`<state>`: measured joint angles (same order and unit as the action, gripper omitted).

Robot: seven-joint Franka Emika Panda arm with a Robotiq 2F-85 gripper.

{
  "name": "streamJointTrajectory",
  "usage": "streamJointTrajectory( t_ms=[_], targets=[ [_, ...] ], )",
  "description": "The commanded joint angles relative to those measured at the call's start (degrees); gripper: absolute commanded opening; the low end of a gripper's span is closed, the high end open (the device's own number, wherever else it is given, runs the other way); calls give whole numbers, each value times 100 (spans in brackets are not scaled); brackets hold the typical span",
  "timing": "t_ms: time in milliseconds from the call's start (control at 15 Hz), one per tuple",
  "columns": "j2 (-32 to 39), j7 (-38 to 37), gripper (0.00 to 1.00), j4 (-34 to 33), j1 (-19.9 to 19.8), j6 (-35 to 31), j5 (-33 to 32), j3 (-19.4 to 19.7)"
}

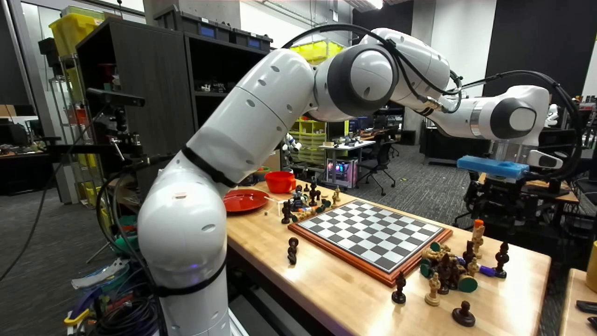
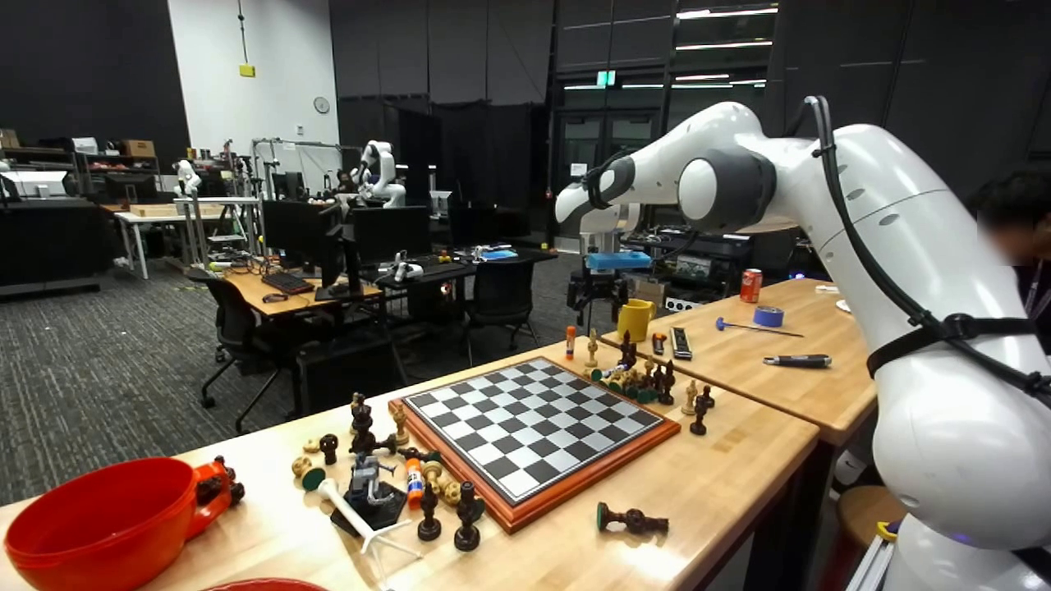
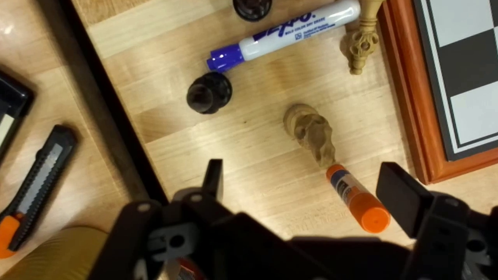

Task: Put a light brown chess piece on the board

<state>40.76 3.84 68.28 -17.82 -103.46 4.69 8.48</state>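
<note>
The board [image 1: 373, 233] lies flat on the wooden table, and its squares carry no pieces in both exterior views. In the wrist view, a light brown chess piece [image 3: 316, 134] stands upright on the table, beyond my fingertips and left of the board's reddish rim [image 3: 412, 89]. Another light brown piece [image 3: 365, 42] lies along that rim. My gripper [image 3: 306, 186] is open, its jaws wide apart with nothing held between them. In an exterior view the gripper [image 2: 599, 316] hangs well above the table, past the board's end with the heaped pieces.
An upright orange glue stick [image 3: 358, 198] stands close by the upright light piece. A marker [image 3: 288, 35] and dark pieces [image 3: 210, 93] lie or stand nearby. A yellow mug [image 2: 636, 320] sits on the neighbouring table. More pieces and a red bowl [image 2: 107, 517] occupy the board's opposite side.
</note>
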Motion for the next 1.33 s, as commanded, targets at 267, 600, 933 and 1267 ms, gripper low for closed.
streamJointTrajectory(
  t_ms=[267, 600, 933, 1267],
  targets=[
    [-72, 64, 38, 145, -4, 20, 34, -38],
    [-221, 160, 1, 408, 65, 76, -25, -39],
    [-408, 282, 3, 640, 137, 54, -74, -18],
    [-1150, 653, 3, 1263, 155, 15, -179, -1]
  ],
)
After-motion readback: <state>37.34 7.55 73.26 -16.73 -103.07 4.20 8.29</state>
